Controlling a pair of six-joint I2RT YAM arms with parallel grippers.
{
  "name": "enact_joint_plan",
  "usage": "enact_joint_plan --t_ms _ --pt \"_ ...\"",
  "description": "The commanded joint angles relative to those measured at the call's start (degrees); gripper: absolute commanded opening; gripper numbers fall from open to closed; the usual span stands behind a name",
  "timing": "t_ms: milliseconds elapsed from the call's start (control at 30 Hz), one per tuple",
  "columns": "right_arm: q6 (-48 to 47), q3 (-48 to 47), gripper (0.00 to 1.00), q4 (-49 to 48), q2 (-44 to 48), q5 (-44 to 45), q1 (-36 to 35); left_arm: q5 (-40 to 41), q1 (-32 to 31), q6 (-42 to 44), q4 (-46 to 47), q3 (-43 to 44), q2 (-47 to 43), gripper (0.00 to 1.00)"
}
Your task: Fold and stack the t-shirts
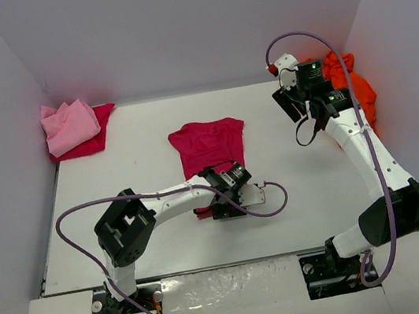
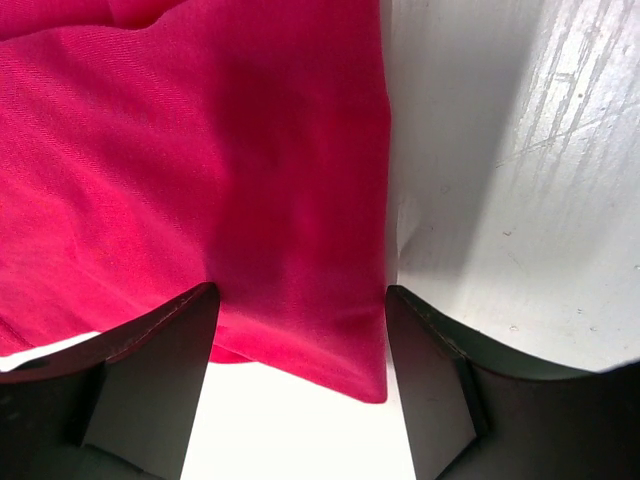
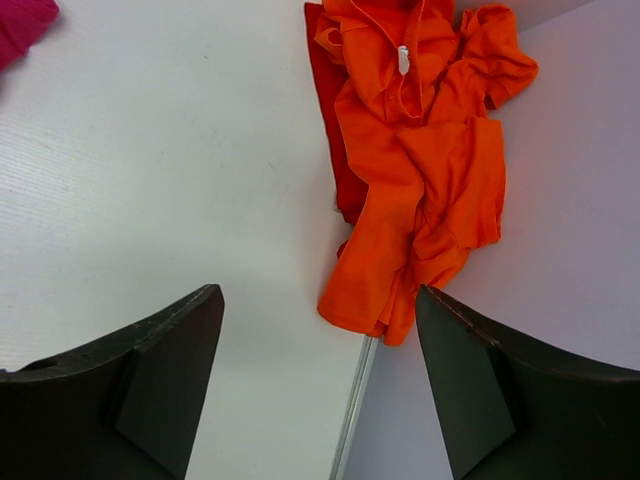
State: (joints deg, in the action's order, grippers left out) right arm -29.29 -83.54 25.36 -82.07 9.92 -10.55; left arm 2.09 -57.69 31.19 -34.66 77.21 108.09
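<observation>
A crimson-magenta t-shirt lies spread flat at the table's middle. My left gripper is open and low at its near hem. In the left wrist view the shirt's corner lies between the spread jaws of the left gripper. My right gripper is open and empty above the table at the back right, in front of a crumpled bright orange t-shirt. In the right wrist view the orange shirt lies just ahead of the right gripper. A light pink shirt lies on another crimson one at the back left.
A darker red-orange cloth lies under the orange shirt. The orange heap sits against the right wall, at the table's right edge. White walls close in the back and both sides. A purple cable loops beside the left wrist.
</observation>
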Motion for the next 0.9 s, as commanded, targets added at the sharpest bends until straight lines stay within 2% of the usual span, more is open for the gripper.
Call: enact_joint_plan --t_ms 0,333,433,500,533,567,633,767,867 --pt "2.1 0.6 0.74 -4.2 -0.9 -1.7 0.8 -0.5 -0.3 -0.8 -1.2 2.0 -3.1 0.64" --pt "3.9 1.0 0.76 -4.3 -4.4 -5.7 0.7 -1.8 -0.3 -1.1 -0.4 2.7 1.3 0.64" --pt "4.5 0.2 0.75 -4.0 -6.8 -9.0 0.5 -1.7 -0.3 -1.2 0.4 2.5 3.1 0.47" --pt "4.8 -1.3 0.75 -3.9 -8.1 -13.3 0.2 -1.9 -0.2 -1.2 0.6 2.5 4.0 0.16" --pt "4.7 -2.4 0.75 -3.5 -9.0 -16.2 -0.3 -2.0 -0.1 -1.2 0.6 2.7 5.0 0.06" --pt "4.4 -3.4 0.75 -2.8 -10.3 -19.5 -0.8 -2.0 0.0 -1.2 0.5 3.0 5.7 0.00" --pt "3.9 -6.9 0.74 -1.7 -12.9 -23.4 -2.6 -2.2 0.0 -1.0 -0.2 3.8 6.5 0.00" --pt "3.7 -13.4 0.64 1.3 -21.6 -24.7 -8.4 -4.2 -0.1 -0.8 -2.0 4.8 6.5 0.00" --pt "3.5 -17.7 0.57 3.5 -28.1 -26.5 -9.7 -4.5 -0.2 0.1 -4.3 5.1 4.2 0.00"
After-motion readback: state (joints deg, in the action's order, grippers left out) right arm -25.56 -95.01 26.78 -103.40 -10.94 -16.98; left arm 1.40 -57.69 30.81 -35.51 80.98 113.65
